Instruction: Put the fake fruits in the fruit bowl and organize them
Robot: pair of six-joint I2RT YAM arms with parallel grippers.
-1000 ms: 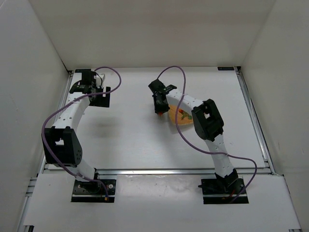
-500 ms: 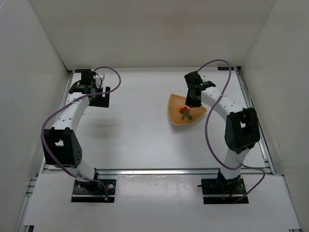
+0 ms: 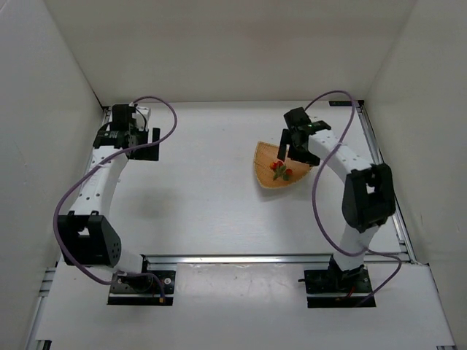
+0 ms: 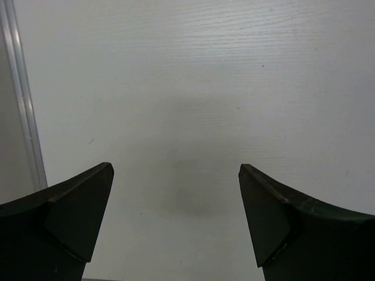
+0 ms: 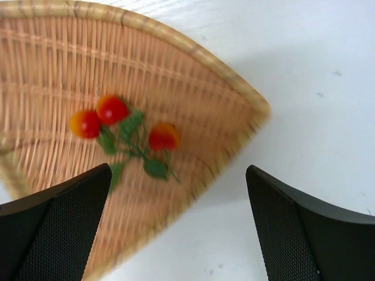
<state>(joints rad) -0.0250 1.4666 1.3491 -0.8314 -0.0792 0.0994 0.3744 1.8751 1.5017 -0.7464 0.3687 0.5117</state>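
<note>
**Berries in the basket, both grippers spread wide**

From above, you see the wicker basket (image 3: 264, 154) on the right half of the table (image 3: 204, 182) with the red berries (image 3: 279, 169) inside it. The right gripper (image 3: 295, 151) is over its far edge and the left gripper (image 3: 139, 142) is near the far left corner. Your left wrist view shows the left jaws wide apart over the table, holding nothing. Your right wrist view shows the right jaws wide apart above the basket, with the leafy berry pair (image 5: 98, 116) and the single berry (image 5: 163, 136) lying just beside each other inside.
</note>
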